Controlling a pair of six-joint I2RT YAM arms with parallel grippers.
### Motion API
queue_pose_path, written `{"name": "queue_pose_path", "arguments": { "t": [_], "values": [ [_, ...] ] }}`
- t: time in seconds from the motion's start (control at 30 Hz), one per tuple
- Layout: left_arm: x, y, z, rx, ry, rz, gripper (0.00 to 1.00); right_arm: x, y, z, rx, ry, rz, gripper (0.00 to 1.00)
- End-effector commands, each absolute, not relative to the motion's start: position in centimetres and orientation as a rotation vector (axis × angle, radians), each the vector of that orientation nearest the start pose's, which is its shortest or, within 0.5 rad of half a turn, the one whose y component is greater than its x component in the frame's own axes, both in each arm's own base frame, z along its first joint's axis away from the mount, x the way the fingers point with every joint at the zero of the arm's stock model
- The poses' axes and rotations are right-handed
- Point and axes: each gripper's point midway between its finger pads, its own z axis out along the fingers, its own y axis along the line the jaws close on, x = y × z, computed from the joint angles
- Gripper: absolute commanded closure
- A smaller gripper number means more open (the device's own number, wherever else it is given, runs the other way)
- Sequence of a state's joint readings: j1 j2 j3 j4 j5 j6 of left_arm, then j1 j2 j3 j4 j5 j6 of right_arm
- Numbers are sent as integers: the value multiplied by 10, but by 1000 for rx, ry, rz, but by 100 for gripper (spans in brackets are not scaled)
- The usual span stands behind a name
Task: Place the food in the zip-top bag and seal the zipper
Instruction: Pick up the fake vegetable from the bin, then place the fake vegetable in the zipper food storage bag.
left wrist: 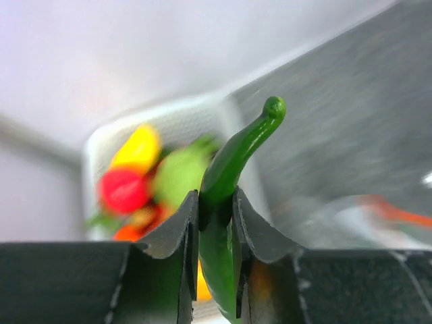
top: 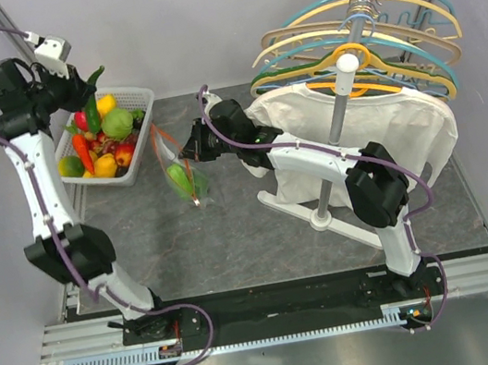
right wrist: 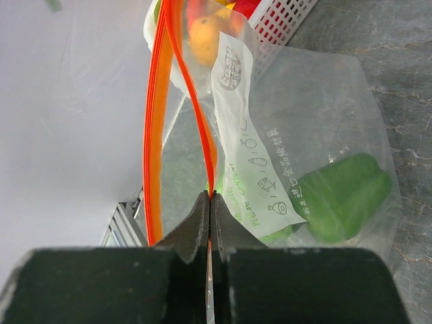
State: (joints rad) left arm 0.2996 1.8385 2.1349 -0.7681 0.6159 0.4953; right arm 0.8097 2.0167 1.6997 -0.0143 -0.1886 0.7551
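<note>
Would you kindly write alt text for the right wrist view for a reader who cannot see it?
The right gripper pinches one strip of the orange zipper on a clear zip-top bag, whose mouth gapes open. A green toy pepper lies inside the bag, and a white basket shows behind.

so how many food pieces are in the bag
2: a green bell pepper and a light green piece in the zip-top bag; its label may hide more.

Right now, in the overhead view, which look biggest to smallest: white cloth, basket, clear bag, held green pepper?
Largest to smallest:
1. white cloth
2. basket
3. clear bag
4. green pepper
</note>
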Motion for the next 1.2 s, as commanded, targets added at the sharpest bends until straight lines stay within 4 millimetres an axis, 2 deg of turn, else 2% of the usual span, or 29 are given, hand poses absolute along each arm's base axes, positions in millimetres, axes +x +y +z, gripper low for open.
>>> {"name": "queue_pose_path", "arguments": {
  "t": [0.0, 0.03, 0.07, 0.1, 0.13, 0.2, 0.27, 0.3, 0.33, 0.4, 0.47, 0.77, 1.0, 1.17],
  "values": [
    [421, -28, 459, 661, 1503, -531, 98, 369, 487, 248, -225, 2026, 1271, 100],
    [411, -40, 437, 670, 1511, -650, 98, 368, 487, 250, -225, 2025, 1283, 100],
    [402, -48, 440, 635, 1499, -729, 98, 366, 488, 252, -220, 2024, 1300, 100],
    [384, -58, 469, 718, 1355, -666, 98, 365, 489, 254, -225, 2023, 1316, 100],
    [382, -63, 446, 712, 1358, -712, 98, 363, 489, 257, -224, 2018, 1329, 100],
    [360, -83, 442, 751, 1277, -730, 98, 361, 490, 263, -215, 2009, 1360, 100],
    [351, -97, 436, 780, 1241, -714, 98, 357, 492, 270, -223, 1996, 1399, 100],
    [346, -112, 423, 808, 1240, -743, 98, 356, 492, 271, -217, 1999, 1410, 100],
    [337, -118, 425, 826, 1212, -718, 98, 356, 492, 272, -216, 1998, 1419, 100],
    [334, -130, 413, 863, 1181, -678, 98, 355, 492, 273, -215, 1996, 1428, 100],
    [331, -136, 412, 902, 1139, -629, 98, 354, 492, 274, -216, 1997, 1437, 100],
    [344, -124, 371, 1010, 1104, -377, 98, 349, 492, 284, -224, 1980, 1493, 100],
    [347, -113, 337, 1082, 1077, -207, 98, 343, 495, 293, -223, 1966, 1574, 100],
    [348, -97, 328, 1069, 1064, -64, 98, 341, 496, 296, -228, 1960, 1593, 100]
  ]
}}
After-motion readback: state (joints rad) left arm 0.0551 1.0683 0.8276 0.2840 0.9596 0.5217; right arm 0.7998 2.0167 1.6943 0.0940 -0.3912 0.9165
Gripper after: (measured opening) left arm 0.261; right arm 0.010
